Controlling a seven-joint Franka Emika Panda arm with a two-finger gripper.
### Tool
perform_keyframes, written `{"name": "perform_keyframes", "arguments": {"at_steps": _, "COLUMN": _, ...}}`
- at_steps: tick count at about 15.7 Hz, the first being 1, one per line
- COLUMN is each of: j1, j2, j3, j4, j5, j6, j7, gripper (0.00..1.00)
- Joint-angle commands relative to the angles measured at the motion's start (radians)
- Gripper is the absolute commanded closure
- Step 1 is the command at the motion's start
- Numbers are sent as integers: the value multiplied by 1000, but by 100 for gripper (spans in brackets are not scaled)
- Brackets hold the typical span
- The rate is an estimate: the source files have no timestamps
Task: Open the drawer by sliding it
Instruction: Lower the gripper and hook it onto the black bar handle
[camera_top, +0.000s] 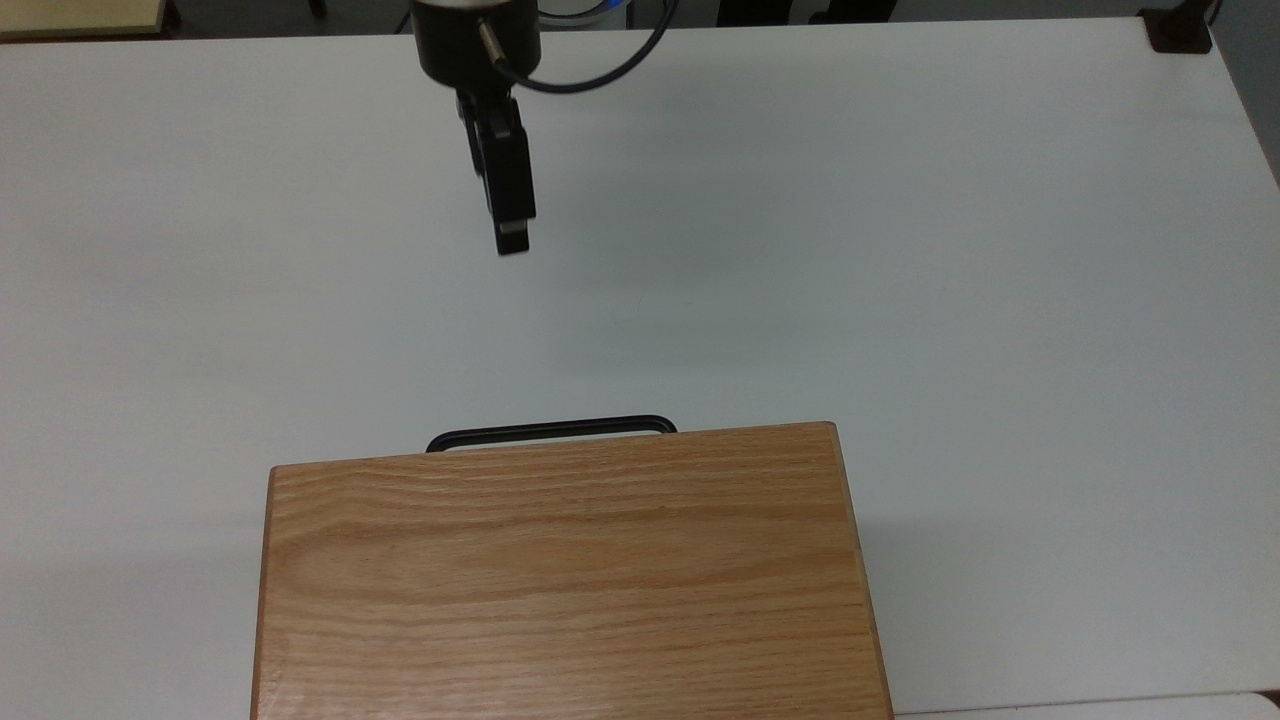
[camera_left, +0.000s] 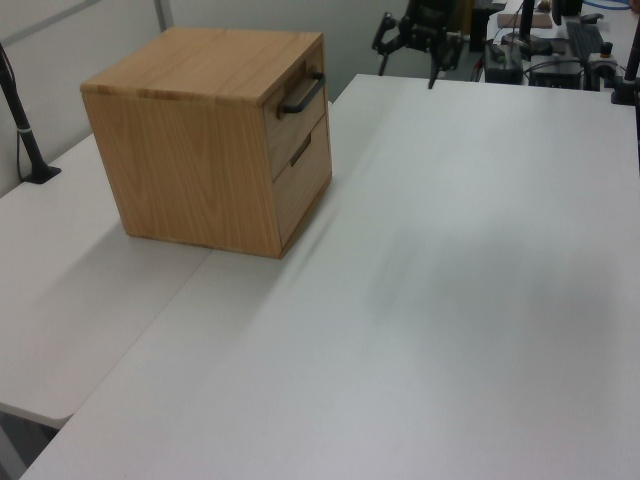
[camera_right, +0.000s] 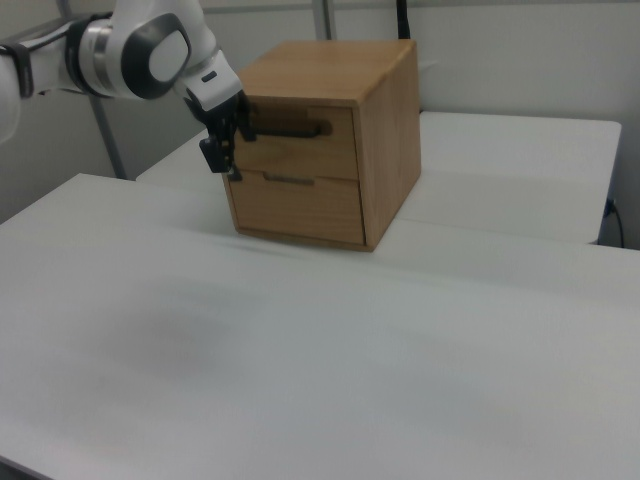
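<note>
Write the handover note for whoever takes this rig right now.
Gripper: open, empty, in the air over the table, apart from the cabinet. In the top view it hangs above the handle, with bare table between them.
Drawer: upper one of two, shut, its front flush with the cabinet face; the black bar handle is untouched.
Done: nothing on the drawer itself.
Left: bring the gripper to the handle, close on the bar, slide the drawer out toward the open table.
</note>
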Motion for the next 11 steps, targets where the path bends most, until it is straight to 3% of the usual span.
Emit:
{"name": "perform_keyframes", "arguments": {"at_steps": 1, "j1": 10, "j2": 52, "j3": 4, "j4": 19, "j5": 18, "j6": 167, "j7": 146, "gripper": 0}}
{"name": "perform_keyframes", "arguments": {"at_steps": 4, "j1": 25, "j2": 92, "j3": 4, "j4": 20, "j5": 20, "j6": 327, "j7": 190, "gripper": 1}}
{"name": "perform_keyframes", "arguments": {"at_steps": 5, "j1": 36, "j2": 109, "j3": 4, "j4": 20, "j5": 17, "j6": 387, "j7": 206, "gripper": 7}}
{"name": "perform_keyframes", "arguments": {"at_steps": 11, "j1": 40, "j2": 209, "j3": 4, "j4": 20, "j5": 14, "j6": 646, "j7": 243, "gripper": 16}}
